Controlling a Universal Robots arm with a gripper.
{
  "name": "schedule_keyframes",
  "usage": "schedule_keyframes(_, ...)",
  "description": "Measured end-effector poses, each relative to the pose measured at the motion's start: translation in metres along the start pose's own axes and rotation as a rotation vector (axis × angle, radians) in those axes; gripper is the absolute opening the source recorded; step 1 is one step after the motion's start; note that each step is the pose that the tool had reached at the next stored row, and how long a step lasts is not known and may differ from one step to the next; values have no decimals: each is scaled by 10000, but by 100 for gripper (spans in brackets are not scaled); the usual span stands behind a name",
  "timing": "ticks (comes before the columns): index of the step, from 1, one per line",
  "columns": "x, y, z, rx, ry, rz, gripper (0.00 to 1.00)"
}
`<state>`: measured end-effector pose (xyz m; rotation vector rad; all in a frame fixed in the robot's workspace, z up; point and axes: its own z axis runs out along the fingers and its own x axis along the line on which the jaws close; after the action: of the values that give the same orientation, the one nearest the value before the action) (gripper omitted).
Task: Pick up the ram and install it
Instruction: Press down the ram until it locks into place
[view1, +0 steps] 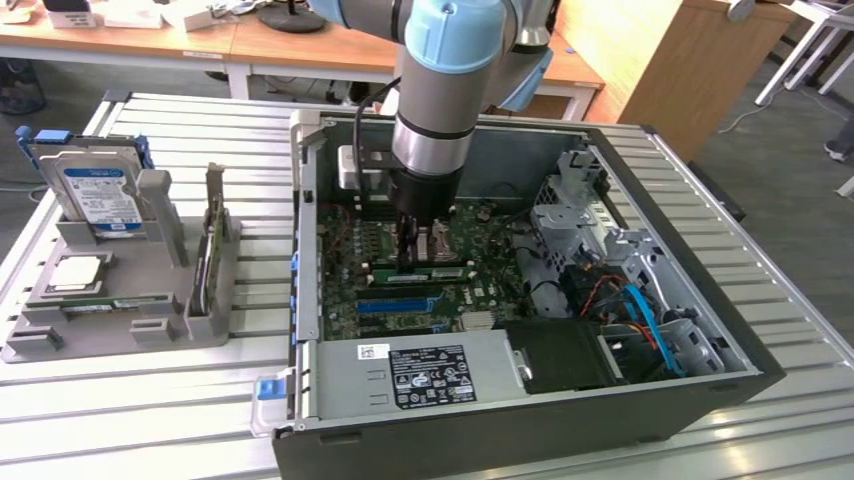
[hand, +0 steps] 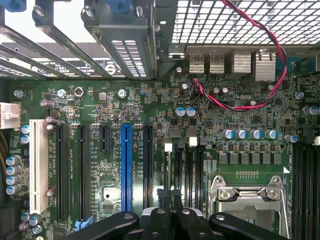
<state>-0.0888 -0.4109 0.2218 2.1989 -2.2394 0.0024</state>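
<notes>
My gripper (view1: 407, 255) reaches down into the open computer case (view1: 694, 400), over the green motherboard (view1: 400, 305). A slim green stick, the ram (view1: 430, 270), lies along the black memory slots right at the fingertips. In the wrist view the gripper (hand: 170, 194) is shut, its black fingertips (hand: 163, 196) meeting with nothing between them. They hang over the narrow black slots (hand: 187, 167) with white end clips. I cannot tell whether they touch the ram.
A grey fixture (view1: 134, 330) at the exterior view's left holds a blue-labelled hard drive (view1: 100, 190), a silver processor (view1: 74, 270), a small green strip (view1: 114, 303) and an upright card (view1: 210, 240). Beside the slots sits the metal processor socket (hand: 250, 200). A red-black cable (hand: 260, 100) loops nearby.
</notes>
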Motion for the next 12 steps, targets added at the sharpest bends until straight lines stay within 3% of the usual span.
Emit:
schedule_keyframes(4,-3,-3,-20,16,-18,-2,11)
schedule_keyframes(12,0,0,-159,1,-1,0,11)
